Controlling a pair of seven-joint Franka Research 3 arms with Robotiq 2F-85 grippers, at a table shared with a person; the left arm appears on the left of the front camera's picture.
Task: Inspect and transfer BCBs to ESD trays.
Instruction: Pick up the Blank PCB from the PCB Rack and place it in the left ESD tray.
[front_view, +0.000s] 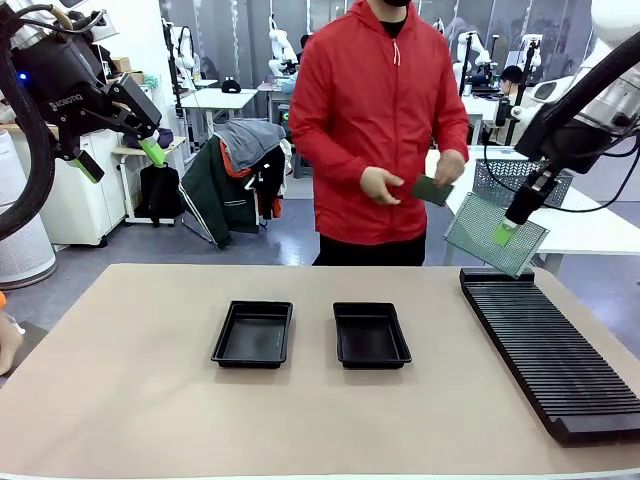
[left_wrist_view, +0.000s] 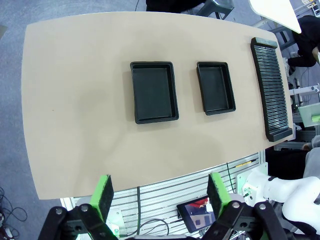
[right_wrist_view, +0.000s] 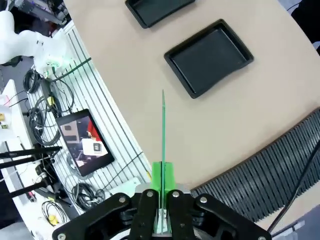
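Between the fingers of the right gripper there's a board pinched tight. From the wrist cam you get it dead edge-on, a thin green line poking straight out past the fingertips. From the front its speckled face is turned toward the camera and it hangs tilted, up off the table, over the far end of the rack.

So the bit that matters imo: both trays sit below the fingers and off to the robot's left of them, well apart from the board. The nearer tray is the one closest to the rack, and the other tray is just beyond it. Both look bare. Their long sides run from the robot toward the person, so I'd guess the board has to go from on-edge to flat and get its long side lined up with that before it drops in.

The left gripper hangs high on the far side of the trays, fingers spread wide with nothing in them, way further from the board. Across the table the person's hand has a second board, darker looking
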